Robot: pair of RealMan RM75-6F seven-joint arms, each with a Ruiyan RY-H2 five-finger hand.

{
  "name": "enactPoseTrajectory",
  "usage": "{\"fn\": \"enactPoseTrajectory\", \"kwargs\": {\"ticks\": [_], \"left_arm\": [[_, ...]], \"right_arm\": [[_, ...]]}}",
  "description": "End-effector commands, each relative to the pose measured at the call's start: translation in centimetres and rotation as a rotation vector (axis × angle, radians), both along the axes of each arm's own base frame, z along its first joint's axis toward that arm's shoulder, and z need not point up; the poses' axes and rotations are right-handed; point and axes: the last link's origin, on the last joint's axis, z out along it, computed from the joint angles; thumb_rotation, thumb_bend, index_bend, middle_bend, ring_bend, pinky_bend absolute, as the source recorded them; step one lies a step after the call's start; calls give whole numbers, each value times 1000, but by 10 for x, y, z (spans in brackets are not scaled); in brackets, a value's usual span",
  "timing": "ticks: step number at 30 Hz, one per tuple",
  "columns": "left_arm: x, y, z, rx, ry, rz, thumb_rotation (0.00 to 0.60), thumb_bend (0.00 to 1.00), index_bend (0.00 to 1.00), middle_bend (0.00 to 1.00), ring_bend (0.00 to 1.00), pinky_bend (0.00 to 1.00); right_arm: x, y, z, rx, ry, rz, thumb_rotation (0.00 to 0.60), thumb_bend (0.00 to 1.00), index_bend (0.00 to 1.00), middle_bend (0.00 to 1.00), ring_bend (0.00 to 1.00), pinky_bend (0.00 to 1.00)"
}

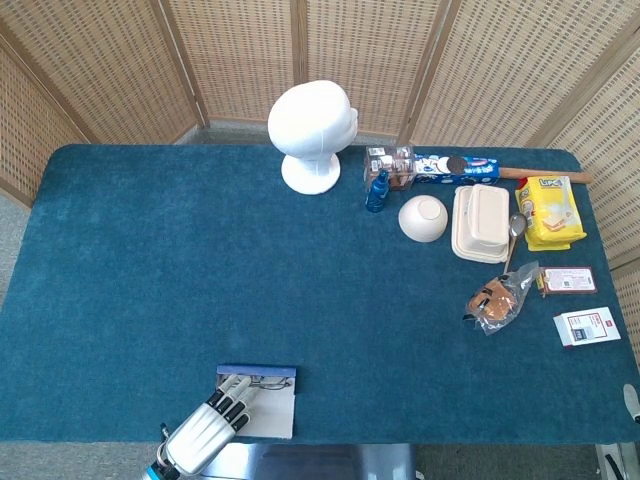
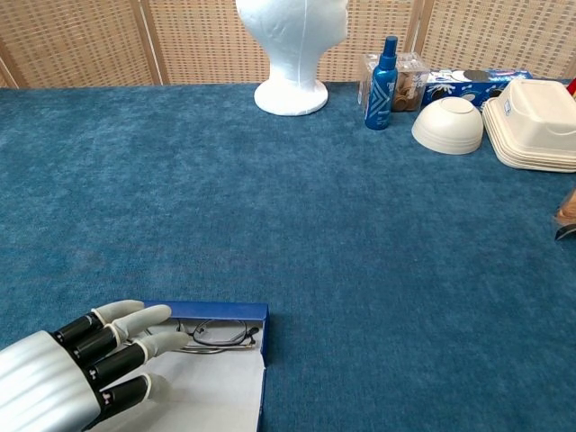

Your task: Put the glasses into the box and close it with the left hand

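Glasses (image 2: 219, 334): thin dark wire frame, rounded clear lenses, folded flat. They lie inside the box, tucked against its raised blue far wall, lenses towards the right end.
Box (image 2: 220, 396): shallow and open, pale grey-white inside with a dark blue rim along the far edge. It sits at the near edge of the tabletop, left of centre. In the head view the box (image 1: 275, 410) shows as a pale rectangle under a blue strip.
My left hand (image 2: 67, 371): silver-white back, black bands on the fingers, pale tips. It rests over the left part of the box, fingers partly curled and a little apart, reaching towards the glasses; it grips nothing. I cannot tell whether the fingertips touch the frame. The head view shows my left hand (image 1: 205, 437) coming in over the near table edge.
My right hand: only a sliver shows at the lower right corner of the head view; I cannot tell how its fingers lie.
Tabletop (image 1: 150, 260): covered in deep teal cloth.
Mannequin head (image 1: 312, 132): white, on a round base, at the far side, well apart from the box.
Blue spray bottle (image 2: 384, 70): upright, right of the mannequin head.
White bowl (image 2: 448, 125): upside down, just beside a stack of cream food containers (image 2: 535, 121).
Yellow snack packet (image 1: 548, 211): far right, beside the containers.
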Motion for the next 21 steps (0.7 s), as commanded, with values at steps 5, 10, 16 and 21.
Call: {"fn": "enactPoseTrajectory", "kwargs": {"ticks": [5, 10, 16, 21], "left_arm": [[0, 2, 1, -6, -12, 20, 600, 414, 351, 183, 77, 122], [2, 5, 4, -6, -33, 37, 600, 439, 376, 189, 87, 130], [0, 9, 6, 3, -47, 67, 600, 471, 435, 210, 106, 153], [0, 12, 6, 14, -44, 69, 600, 487, 487, 228, 117, 158]], "right_arm": [[0, 0, 0, -1, -1, -4, 590, 387, 47, 164, 121, 307], [0, 0, 0, -1, -2, -6, 587, 387, 46, 164, 122, 308], [0, -1, 0, 0, 0, -8, 591, 387, 47, 164, 122, 309], [0, -1, 0, 0, 1, -9, 590, 387, 47, 164, 120, 309]]}}
